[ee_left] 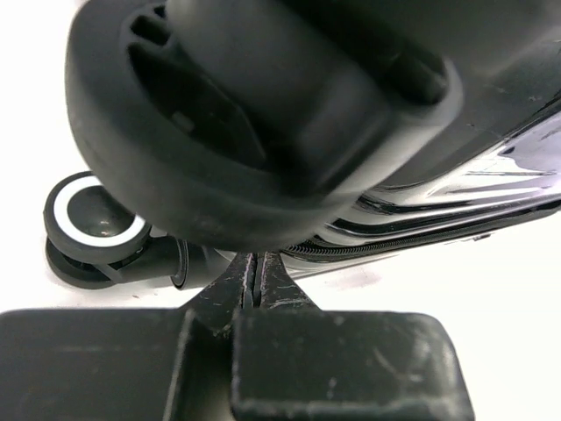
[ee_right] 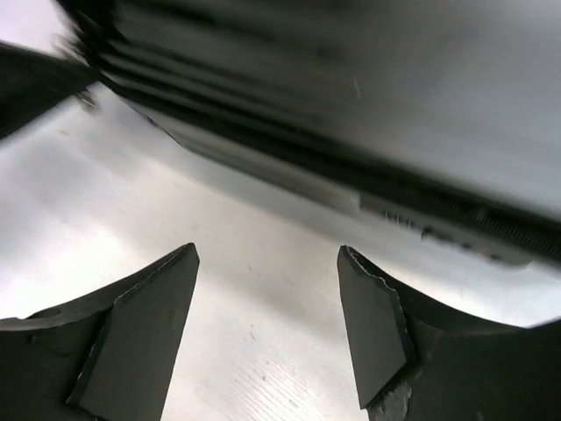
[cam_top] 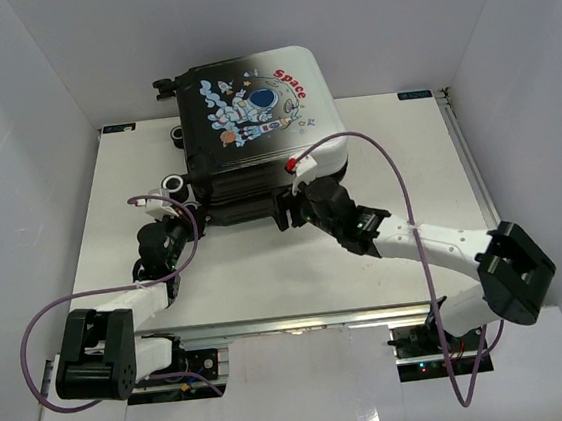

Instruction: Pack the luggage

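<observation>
The luggage (cam_top: 251,113) lies closed at the back of the table, with the astronaut and red "Space" print facing up. My left gripper (cam_top: 173,210) is at its front-left corner. In the left wrist view the fingers (ee_left: 263,285) are pressed together, and their tips are hidden under a big black wheel (ee_left: 245,132). The zipper rim (ee_left: 394,241) runs just past them. My right gripper (cam_top: 287,208) is at the middle of the case's front edge. In the right wrist view it (ee_right: 267,254) is open and empty above the table, a little short of the luggage's side (ee_right: 351,105).
Three more wheels (cam_top: 173,185) (cam_top: 179,136) stick out on the case's left side; one shows in the left wrist view (ee_left: 96,219). The white table (cam_top: 267,272) has a metal rail along its right edge (cam_top: 461,151). White walls stand on three sides.
</observation>
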You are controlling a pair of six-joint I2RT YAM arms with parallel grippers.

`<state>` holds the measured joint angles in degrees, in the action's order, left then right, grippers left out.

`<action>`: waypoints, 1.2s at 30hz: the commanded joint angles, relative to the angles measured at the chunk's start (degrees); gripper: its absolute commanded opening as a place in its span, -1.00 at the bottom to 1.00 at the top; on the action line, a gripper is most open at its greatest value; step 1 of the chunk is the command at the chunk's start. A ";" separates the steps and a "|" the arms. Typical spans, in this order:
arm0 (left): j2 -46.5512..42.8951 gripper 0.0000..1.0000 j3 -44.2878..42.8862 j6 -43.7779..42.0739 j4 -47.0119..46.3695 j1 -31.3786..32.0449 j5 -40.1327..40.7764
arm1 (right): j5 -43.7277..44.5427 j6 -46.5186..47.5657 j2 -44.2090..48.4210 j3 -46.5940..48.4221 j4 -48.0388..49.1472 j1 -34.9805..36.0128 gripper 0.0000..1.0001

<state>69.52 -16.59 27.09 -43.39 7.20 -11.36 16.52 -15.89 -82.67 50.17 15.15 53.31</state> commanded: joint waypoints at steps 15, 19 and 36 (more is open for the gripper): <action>-4.05 -1.00 -3.17 1.69 -10.84 0.01 -3.29 | 1.08 -5.10 -4.50 15.30 -5.99 -40.19 0.36; -2.94 -1.00 -4.54 2.05 -9.20 -0.40 -1.94 | -13.51 -8.63 -16.07 20.19 -4.30 -43.87 0.36; -0.53 -1.00 -4.33 2.61 -10.84 -0.60 -2.32 | -38.12 -8.60 -43.49 43.75 -6.12 -43.91 0.29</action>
<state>70.76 -16.28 28.96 -45.31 6.48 -13.78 -14.35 -24.19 -121.99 88.61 9.46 8.35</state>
